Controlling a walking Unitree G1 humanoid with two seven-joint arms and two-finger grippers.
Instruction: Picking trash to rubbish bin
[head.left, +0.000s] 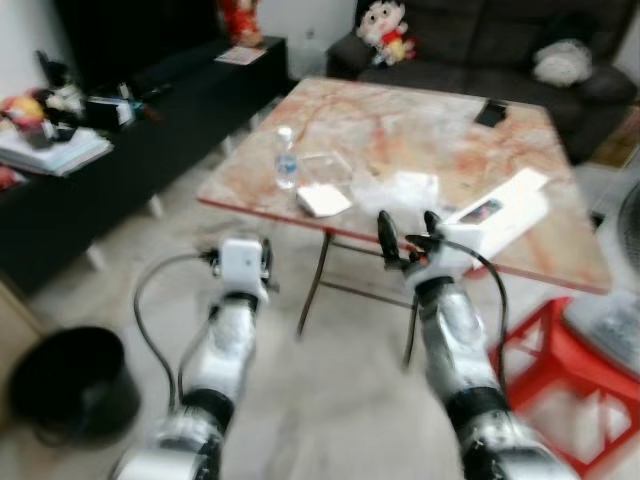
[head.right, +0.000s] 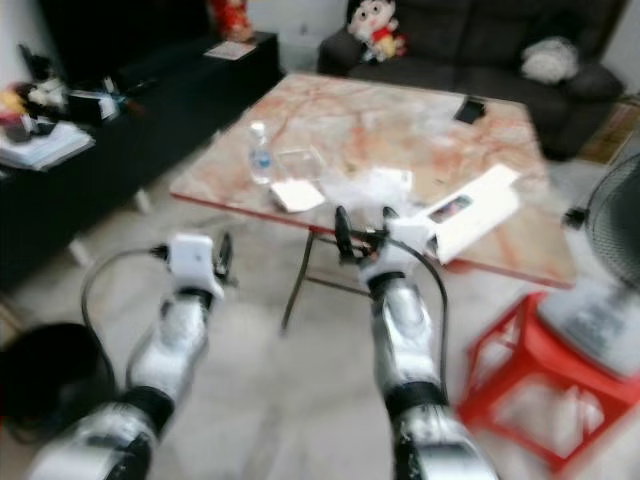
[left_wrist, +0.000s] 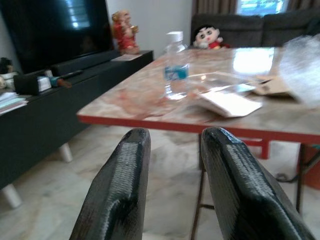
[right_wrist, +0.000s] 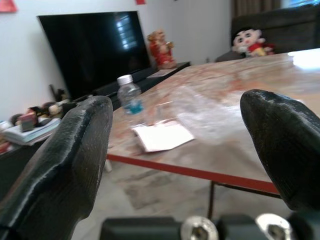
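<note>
Nearest on the left, a black rubbish bin (head.left: 72, 382) stands on the pale floor (head.left: 330, 390) beside the left arm. The left pincer (left_wrist: 172, 170) is held at about worktop height, short of the worktop (head.left: 420, 130), its two fingers a narrow gap apart with nothing between them. The right pincer (head.left: 405, 238) reaches up to the worktop's near edge, its fingers spread wide and empty. Just beyond it on the marbled worktop lies a crumpled clear plastic wrapper (right_wrist: 205, 117), with a white flat packet (head.left: 323, 200) to its left and a clear water bottle (head.left: 286, 158) with a blue label standing upright a little farther left. A long white box (head.left: 497, 212) lies to the right of the right pincer. A red stool (head.left: 560, 350) sits on the floor at the right. Farther off, a dark sofa (head.left: 500, 45) carries a plush doll (head.left: 385, 30), and a black low cabinet (head.left: 150, 110) runs along the left.
</note>
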